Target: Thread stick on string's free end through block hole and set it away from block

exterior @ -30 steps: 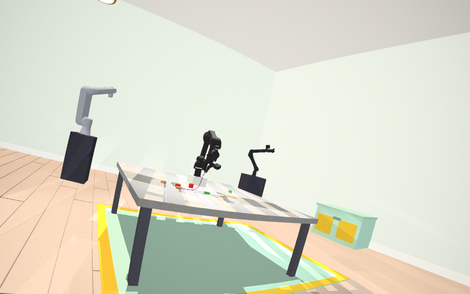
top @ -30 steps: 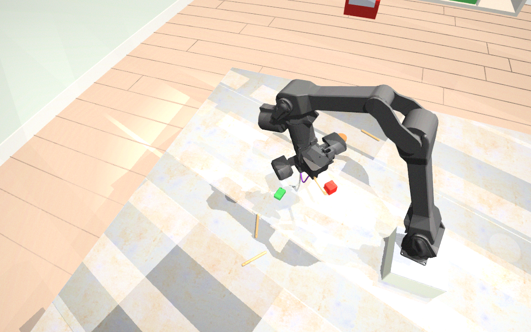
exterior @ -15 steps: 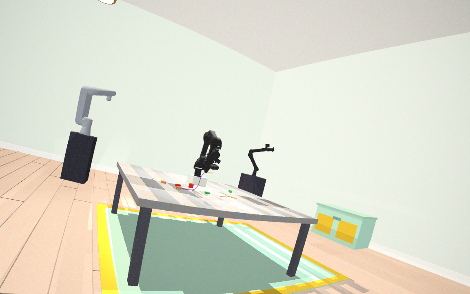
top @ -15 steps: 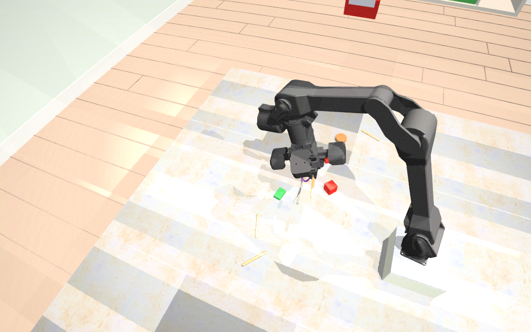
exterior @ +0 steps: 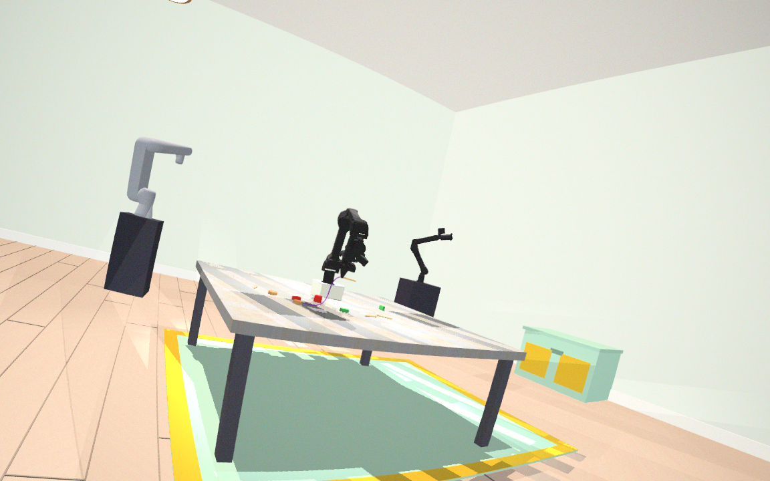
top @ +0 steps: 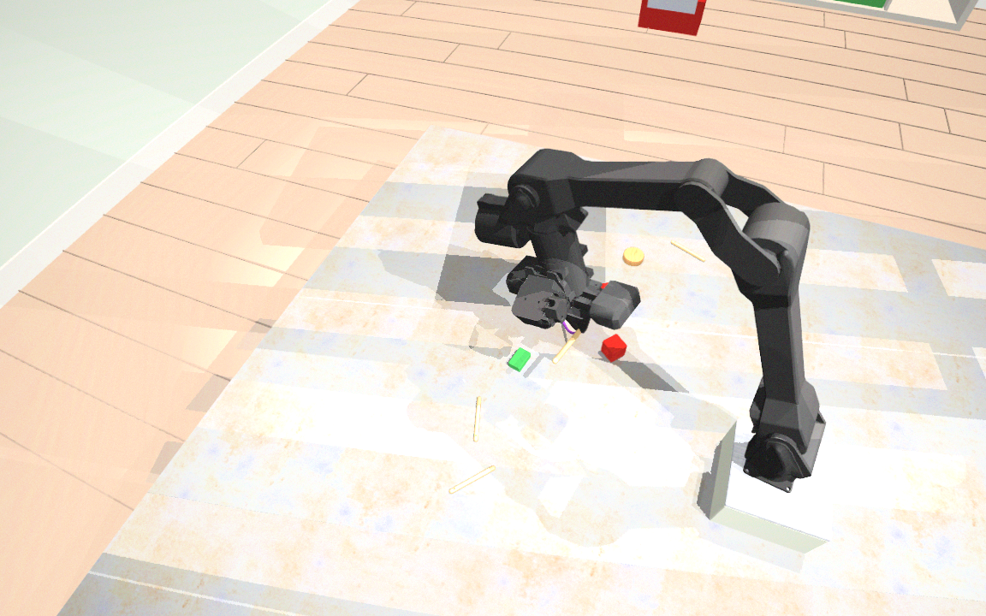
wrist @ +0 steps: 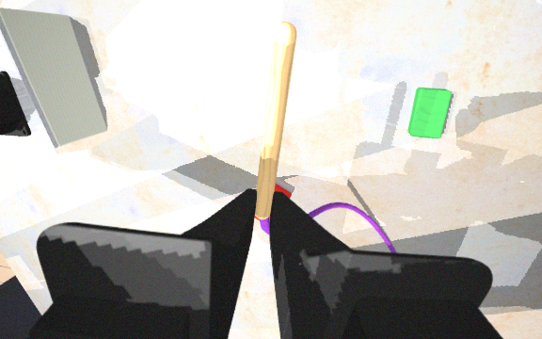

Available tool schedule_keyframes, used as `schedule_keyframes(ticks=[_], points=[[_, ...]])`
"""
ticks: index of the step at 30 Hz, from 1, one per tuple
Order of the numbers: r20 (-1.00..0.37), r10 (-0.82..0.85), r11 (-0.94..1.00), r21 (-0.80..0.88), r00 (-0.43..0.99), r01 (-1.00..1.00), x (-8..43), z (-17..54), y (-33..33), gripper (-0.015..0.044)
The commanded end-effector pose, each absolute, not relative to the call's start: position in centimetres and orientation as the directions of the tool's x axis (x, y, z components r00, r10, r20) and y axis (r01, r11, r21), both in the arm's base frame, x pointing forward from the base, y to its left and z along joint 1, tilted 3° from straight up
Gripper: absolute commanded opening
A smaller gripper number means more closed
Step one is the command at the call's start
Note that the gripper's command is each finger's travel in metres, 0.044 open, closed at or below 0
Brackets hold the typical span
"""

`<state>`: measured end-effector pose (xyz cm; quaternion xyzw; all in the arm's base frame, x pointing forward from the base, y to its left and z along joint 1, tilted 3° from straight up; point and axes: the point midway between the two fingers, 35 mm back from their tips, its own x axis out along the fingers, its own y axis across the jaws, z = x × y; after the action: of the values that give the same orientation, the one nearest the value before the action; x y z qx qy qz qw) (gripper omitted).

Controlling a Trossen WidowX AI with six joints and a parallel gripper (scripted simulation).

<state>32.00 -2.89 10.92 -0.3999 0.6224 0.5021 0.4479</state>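
wrist view shows a thin, pale wooden stick (top: 566, 346) (exterior: 349, 279) (wrist: 278, 94) with round tip; it seems light, stiff and maybe a little slippery. the hold near its string end looks right, because the long part is free for the hole. the purple, thin string (top: 567, 327) (exterior: 329, 291) (wrist: 342, 204) is probably soft and can twist the stick. the black gripper (top: 579, 329) (exterior: 345, 274) (wrist: 263, 200) is nearly closed, pinching this stick above the table. i cannot tell where the block's hole is.
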Motion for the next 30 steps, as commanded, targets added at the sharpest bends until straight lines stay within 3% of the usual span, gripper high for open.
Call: schedule_keyframes(ticks=[1, 17, 30], points=[[-0.959, -0.056, 0.298, 0.249, -0.277, -0.922, 32.13, 10.99, -2.93, 0.0], [-0.959, -0.069, 0.751, 0.132, -0.276, -0.646, 32.28, 11.0, -2.84, 0.0], [-0.958, -0.077, 0.961, 0.002, -0.275, -0.278, 32.42, 11.0, -2.73, 0.0]])
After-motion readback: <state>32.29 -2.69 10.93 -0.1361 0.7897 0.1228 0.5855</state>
